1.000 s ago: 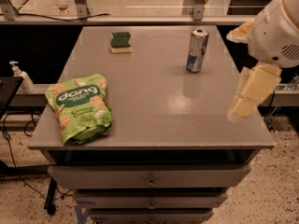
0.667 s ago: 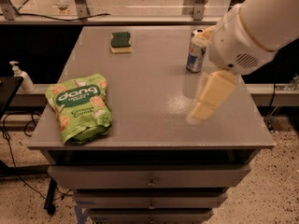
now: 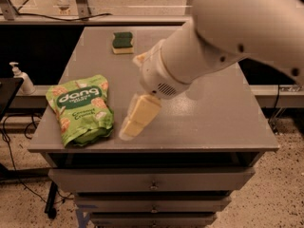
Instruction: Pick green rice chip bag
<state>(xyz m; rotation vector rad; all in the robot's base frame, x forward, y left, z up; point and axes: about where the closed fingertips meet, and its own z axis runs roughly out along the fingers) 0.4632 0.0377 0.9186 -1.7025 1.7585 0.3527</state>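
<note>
The green rice chip bag (image 3: pixel 81 109) lies flat on the front left of the grey table (image 3: pixel 213 113), light green with white "dang" lettering on a dark green band. My gripper (image 3: pixel 129 129) hangs over the table's front edge area, just right of the bag and close to its lower right corner. Its cream-coloured fingers (image 3: pixel 139 115) point down and to the left. The big white arm (image 3: pixel 228 37) reaches in from the upper right and covers the middle and right of the table.
A dark-green-and-yellow sponge (image 3: pixel 123 42) sits at the back of the table. A white pump bottle (image 3: pixel 21 79) stands on a lower surface to the left. Drawers (image 3: pixel 152 184) sit under the tabletop. A rail runs behind the table.
The arm has swung from the table's right side leftward across the top. The gripper now hangs next to the bag. The arm now hides the can that stood at the back right.
</note>
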